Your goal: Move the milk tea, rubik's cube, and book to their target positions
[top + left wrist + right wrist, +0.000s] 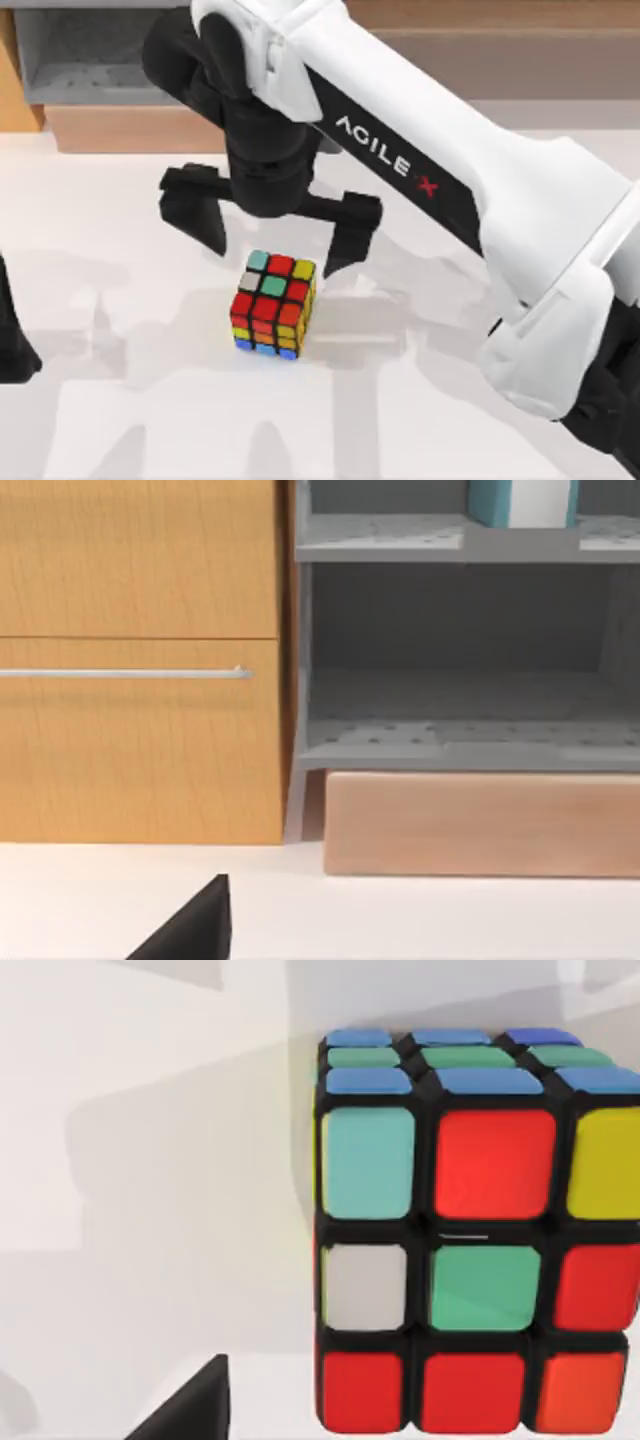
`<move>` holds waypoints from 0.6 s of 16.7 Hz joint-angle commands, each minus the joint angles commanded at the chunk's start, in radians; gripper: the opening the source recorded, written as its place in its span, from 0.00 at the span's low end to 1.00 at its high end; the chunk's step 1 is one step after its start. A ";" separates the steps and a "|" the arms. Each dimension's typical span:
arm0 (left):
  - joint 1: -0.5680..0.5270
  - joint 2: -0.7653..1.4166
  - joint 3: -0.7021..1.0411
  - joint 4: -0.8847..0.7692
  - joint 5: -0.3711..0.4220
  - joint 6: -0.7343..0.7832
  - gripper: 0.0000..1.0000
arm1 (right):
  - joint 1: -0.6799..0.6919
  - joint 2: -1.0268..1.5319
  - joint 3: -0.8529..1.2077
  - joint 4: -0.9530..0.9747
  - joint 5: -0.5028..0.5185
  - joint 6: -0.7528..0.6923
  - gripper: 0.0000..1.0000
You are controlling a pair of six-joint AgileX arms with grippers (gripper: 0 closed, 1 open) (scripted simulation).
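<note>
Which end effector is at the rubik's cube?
The right end effector, open, fingers spread just behind the rubik's cube. The left arm sits parked at the table's left edge.

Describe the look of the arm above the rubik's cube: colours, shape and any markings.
The right arm has glossy white, rounded shell segments joined by black sections. One black section carries white "AGILE" lettering with a red X. Its wrist is black, ending in the right gripper: a black crossbar with two blocky, tapering black fingers.

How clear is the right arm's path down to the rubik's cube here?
Probably clear, so yes. The right gripper is open and sits just beyond the rubik's cube, which stands alone on the white table with nothing beside it. The left arm is at the table's left edge.
</note>
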 joint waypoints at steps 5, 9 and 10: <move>0.000 0.000 0.000 0.000 0.000 0.000 1.00 | 0.005 0.006 0.007 -0.010 0.004 0.002 1.00; 0.000 0.000 0.000 0.000 0.000 0.000 1.00 | 0.002 -0.005 -0.034 0.021 0.003 -0.001 1.00; 0.000 0.000 0.000 0.000 0.000 0.000 1.00 | 0.002 -0.015 -0.068 0.046 0.004 -0.002 1.00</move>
